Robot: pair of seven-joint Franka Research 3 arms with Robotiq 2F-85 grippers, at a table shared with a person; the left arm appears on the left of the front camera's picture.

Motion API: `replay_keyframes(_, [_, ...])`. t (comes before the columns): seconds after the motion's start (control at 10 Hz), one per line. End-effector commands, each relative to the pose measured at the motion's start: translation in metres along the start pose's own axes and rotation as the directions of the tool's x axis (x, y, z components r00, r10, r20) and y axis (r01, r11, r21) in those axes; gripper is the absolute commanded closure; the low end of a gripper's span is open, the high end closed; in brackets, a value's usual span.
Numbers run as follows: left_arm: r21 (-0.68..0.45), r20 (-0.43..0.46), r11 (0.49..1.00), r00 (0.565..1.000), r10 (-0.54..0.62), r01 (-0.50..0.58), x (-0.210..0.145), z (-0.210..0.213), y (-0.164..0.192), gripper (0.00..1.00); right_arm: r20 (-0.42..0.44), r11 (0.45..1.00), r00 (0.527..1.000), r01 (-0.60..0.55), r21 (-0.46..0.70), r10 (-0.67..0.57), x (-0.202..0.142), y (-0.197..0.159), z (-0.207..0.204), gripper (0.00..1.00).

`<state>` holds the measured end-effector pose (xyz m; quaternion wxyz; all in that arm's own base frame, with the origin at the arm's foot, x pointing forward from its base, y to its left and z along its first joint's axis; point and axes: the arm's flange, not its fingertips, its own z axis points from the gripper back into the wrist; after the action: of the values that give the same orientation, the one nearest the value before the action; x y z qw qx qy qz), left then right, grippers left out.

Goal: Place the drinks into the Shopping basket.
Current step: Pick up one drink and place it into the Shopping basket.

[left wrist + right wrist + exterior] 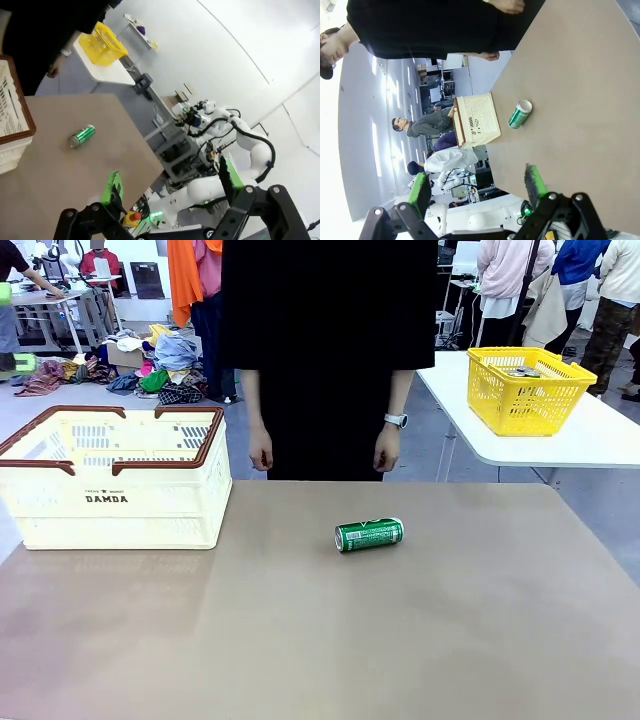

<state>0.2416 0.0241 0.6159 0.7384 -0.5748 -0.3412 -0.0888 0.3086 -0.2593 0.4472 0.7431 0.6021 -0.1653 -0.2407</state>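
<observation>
Across broad tan tabletop (300,640), far left: large cream-white slotted plastic Shopping basket (110,502), brown-rimmed. Just right of centre, well apart from it: slim green metal can (369,534) on its side, long axis nearly left-to-right. Left gripper (172,179), right gripper (477,185): jaws wide, holding nothing, well back from can. Likely nearer the right.

Bright, even indoor light, soft shadows, wrist views strongly warped.

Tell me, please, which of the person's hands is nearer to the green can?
Their left hand, hanging just beyond the can; their right hand hangs farther toward the basket.
</observation>
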Motion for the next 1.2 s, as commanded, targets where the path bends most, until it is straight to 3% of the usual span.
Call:
replay_keyframes(0.0, [0.005,0.031,1.000,0.999,0.008,-0.008,0.002,0.007,0.002,0.00,0.002,1.000,1.000,-0.006,0.005,0.006,-0.004,0.000,-0.001,0.00])
replay_keyframes(0.4, [0.008,0.021,1.000,1.000,0.003,-0.003,0.002,0.004,0.002,0.00,0.002,1.000,1.000,-0.006,0.005,0.006,-0.004,0.000,-0.001,0.00])
replay_keyframes(0.5, [0.120,0.053,0.991,0.997,0.048,-0.055,0.030,-0.032,0.018,0.00,0.002,1.000,1.000,-0.006,0.005,0.006,-0.004,0.000,-0.001,0.00])
replay_keyframes(0.6, [0.075,-0.141,0.995,0.987,0.073,-0.062,0.051,-0.086,0.030,0.00,0.002,1.000,1.000,-0.006,0.005,0.006,-0.004,0.000,-0.001,0.00])
replay_keyframes(0.7, [0.167,-0.258,0.985,0.962,0.090,-0.047,0.056,-0.146,0.038,0.00,0.002,1.000,1.000,-0.006,0.005,0.006,-0.004,0.000,-0.001,0.00])
replay_keyframes(0.8, [0.226,-0.362,0.972,0.922,0.138,-0.057,0.043,-0.210,0.046,0.00,0.002,1.000,1.000,-0.006,0.005,0.006,-0.004,0.000,-0.001,0.00])
replay_keyframes(0.9, [0.300,-0.394,0.953,0.905,0.163,-0.041,0.024,-0.257,0.050,0.00,0.002,1.000,1.000,-0.006,0.005,0.006,-0.004,0.000,-0.001,0.00])
replay_keyframes(1.1, [0.459,-0.423,0.883,0.899,0.118,0.100,-0.013,-0.332,0.042,0.00,0.002,1.000,1.000,-0.006,0.005,0.006,-0.004,0.000,-0.001,0.00])
